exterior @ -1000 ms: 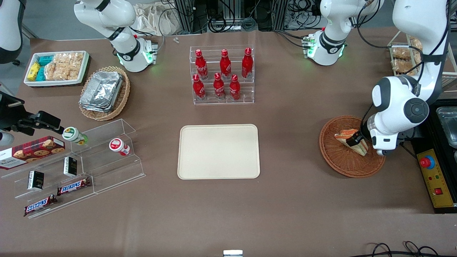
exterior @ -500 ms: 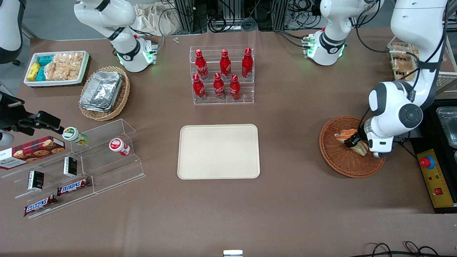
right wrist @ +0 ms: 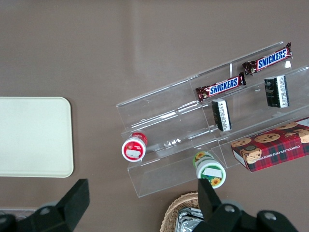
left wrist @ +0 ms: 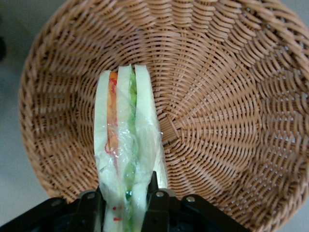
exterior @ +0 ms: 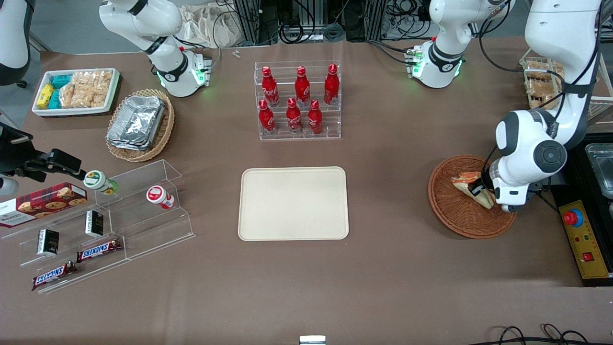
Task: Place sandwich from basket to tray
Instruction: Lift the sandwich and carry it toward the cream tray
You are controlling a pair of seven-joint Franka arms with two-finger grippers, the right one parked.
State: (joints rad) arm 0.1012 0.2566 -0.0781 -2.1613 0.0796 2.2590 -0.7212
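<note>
The sandwich (exterior: 463, 182), a wrapped wedge of pale bread with orange and green layers, sits in the round reddish-brown wicker basket (exterior: 448, 218) toward the working arm's end of the table. My gripper (exterior: 477, 189) is down in the basket, shut on the sandwich's wide end. In the left wrist view the two black fingers (left wrist: 157, 202) press both bread faces of the sandwich (left wrist: 123, 140), with the basket's (left wrist: 231, 121) weave beneath it. The cream tray (exterior: 293, 203) lies flat at the table's middle with nothing on it.
A clear rack of red bottles (exterior: 298, 100) stands farther from the camera than the tray. A black box with a red button (exterior: 585, 237) sits beside the basket. A clear tiered shelf with snacks (exterior: 103, 225), a foil-container basket (exterior: 140, 124) and a white snack bin (exterior: 76, 91) lie toward the parked arm's end.
The working arm's wrist and elbow moved down slightly. The sandwich moved a little with the gripper inside the basket.
</note>
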